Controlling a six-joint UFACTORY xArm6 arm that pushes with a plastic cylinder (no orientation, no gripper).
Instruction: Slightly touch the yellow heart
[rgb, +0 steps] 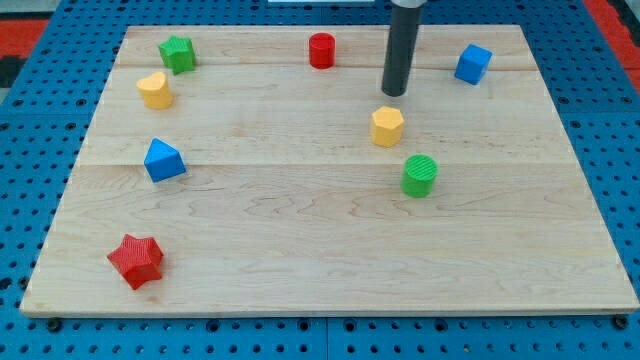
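The yellow heart (154, 90) lies near the board's upper left, just below the green star (177, 53). My tip (394, 94) is on the board right of centre near the top, just above the yellow hexagon (388, 126). It is far to the right of the yellow heart and touches no block.
A red cylinder (321, 50) stands at top centre and a blue cube (472, 63) at top right. A green cylinder (420, 175) is below the yellow hexagon. A blue wedge-shaped block (163, 160) sits at mid left and a red star (136, 260) at lower left. The wooden board (300, 240) lies on blue pegboard.
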